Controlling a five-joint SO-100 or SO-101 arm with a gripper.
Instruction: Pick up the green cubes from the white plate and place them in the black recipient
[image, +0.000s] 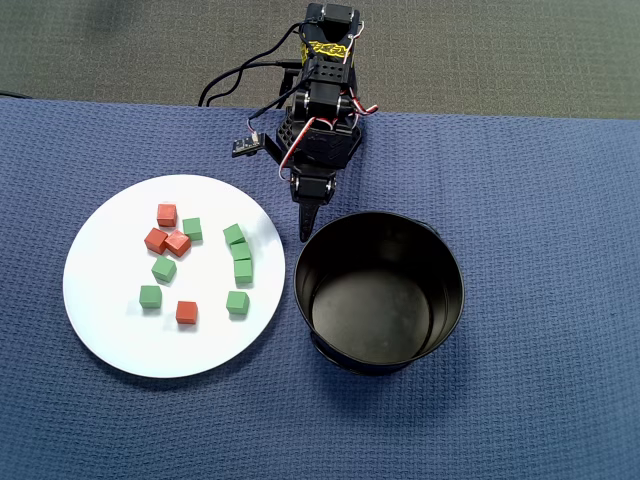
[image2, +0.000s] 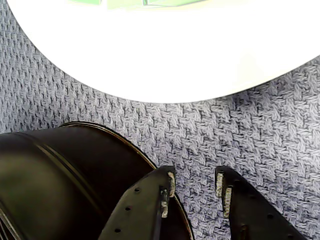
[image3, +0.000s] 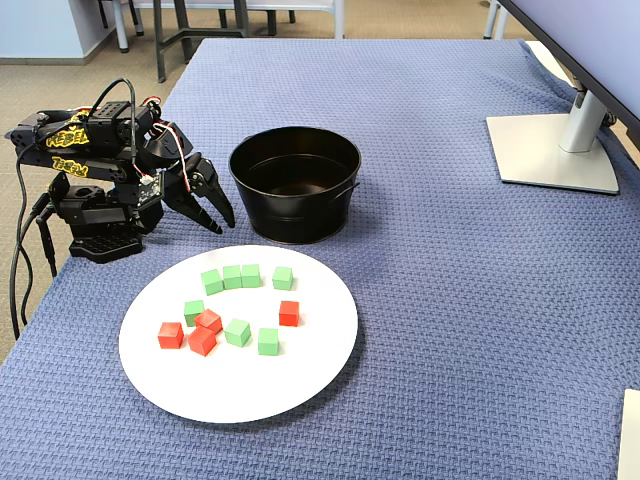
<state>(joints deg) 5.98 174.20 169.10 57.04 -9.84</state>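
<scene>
Seven green cubes (image: 241, 268) lie on the white plate (image: 110, 320), none stacked. In the overhead view three sit in a short curved row near the plate's right edge, almost touching one another, a fourth lies just below that row, one sits near the plate's middle top, and two more lie left of centre. Four red-orange cubes (image: 167, 214) share the plate: three are bunched at its upper left, two of them touching, and one lies alone toward the lower middle beside a green one.

The plate rests on the blue woven cloth (image: 540, 200) covering the desk, left of the black recipient (image: 450, 300) in the overhead view, their rims close but apart. The recipient holds nothing; its flat bottom shows bare.

The hand (image2: 196, 186) hangs low over the cloth in the gap behind plate and recipient, its tips pointing down near the recipient's rim. Its fingers (image2: 226, 197) are slightly spread with bare cloth between them, pinching nothing. The arm's base (image3: 95, 215) stands at the desk's edge, on the left in the fixed view. A monitor stand (image3: 555, 150) sits near the far right corner there.
</scene>
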